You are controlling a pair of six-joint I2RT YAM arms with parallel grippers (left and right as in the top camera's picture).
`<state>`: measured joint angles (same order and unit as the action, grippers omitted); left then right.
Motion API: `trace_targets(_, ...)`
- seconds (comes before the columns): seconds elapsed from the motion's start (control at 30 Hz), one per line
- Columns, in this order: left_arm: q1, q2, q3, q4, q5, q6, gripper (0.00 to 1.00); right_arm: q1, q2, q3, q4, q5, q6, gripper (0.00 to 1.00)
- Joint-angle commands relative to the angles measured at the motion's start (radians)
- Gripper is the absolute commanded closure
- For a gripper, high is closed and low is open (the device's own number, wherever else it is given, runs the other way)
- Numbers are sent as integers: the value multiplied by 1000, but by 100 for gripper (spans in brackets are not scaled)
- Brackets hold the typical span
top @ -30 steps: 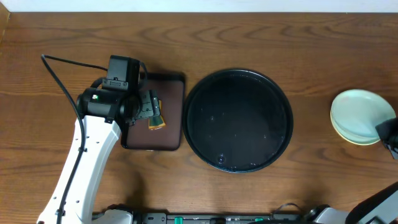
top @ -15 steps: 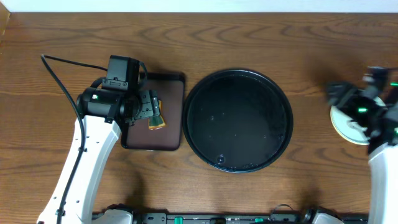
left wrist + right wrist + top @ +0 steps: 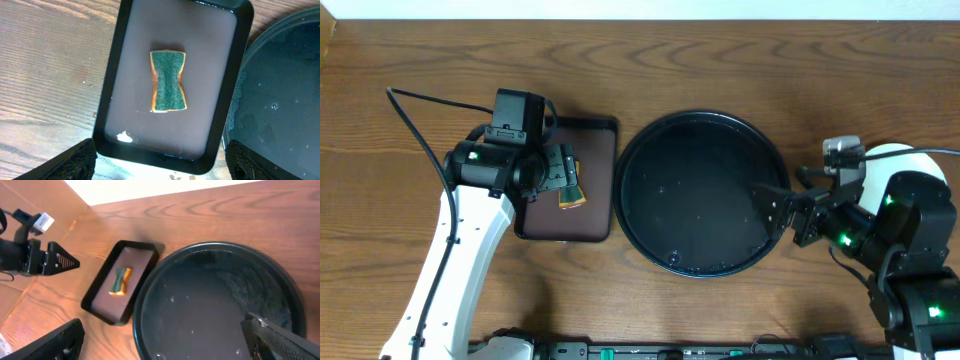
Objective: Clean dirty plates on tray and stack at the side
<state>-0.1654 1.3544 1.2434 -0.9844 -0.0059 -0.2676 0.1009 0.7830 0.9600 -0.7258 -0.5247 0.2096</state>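
Left tool (image 3: 160,152): wide open, empty, above the sponge (image 3: 168,81) at frame centre. Right tool (image 3: 162,325): wide open, empty, over the tray (image 3: 210,295), lower right.

The table (image 3: 720,60) is warm brown with darker wavy wood grain, and the round tray (image 3: 703,116) is glossy black, flecked with pale wet spots. The smaller rectangular tray (image 3: 140,75) has a black rim and a dull brownish floor, where the sponge (image 3: 168,81) shows a dark green face edged in orange. The plates (image 3: 905,157) look pale, nearly white, and the left arm (image 3: 460,250) is white with black joints
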Motion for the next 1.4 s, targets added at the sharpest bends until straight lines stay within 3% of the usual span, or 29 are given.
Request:
trace_targets(0.0, 3, 0, 18, -2, -2, 5, 16, -18, -80, 7, -2, 11, -112, 1)
trace_targets(0.13, 3, 0, 18, -2, -2, 5, 17, 27, -292, -60, 2, 81, -246, 1)
trace_targets(0.23, 3, 0, 18, -2, -2, 5, 17, 16, -480, -234, 13, 193, -245, 1)
trace_targets(0.4, 3, 0, 18, -2, -2, 5, 17, -36, -646, -478, 40, 134, -240, 1)
trace_targets(0.63, 3, 0, 18, -2, -2, 5, 16, -38, -780, -789, 458, 45, -241, 1)
trace_targets(0.8, 3, 0, 18, -2, -2, 5, 17, -48, -778, -959, 803, 50, -241, 1)
trace_targets(1.1, 3, 0, 18, -2, -2, 5, 16, -48, -776, -954, 682, 56, -245, 1)
trace_targets(1.37, 3, 0, 18, -2, -2, 5, 16, -48, -774, -954, 684, 56, -245, 1)
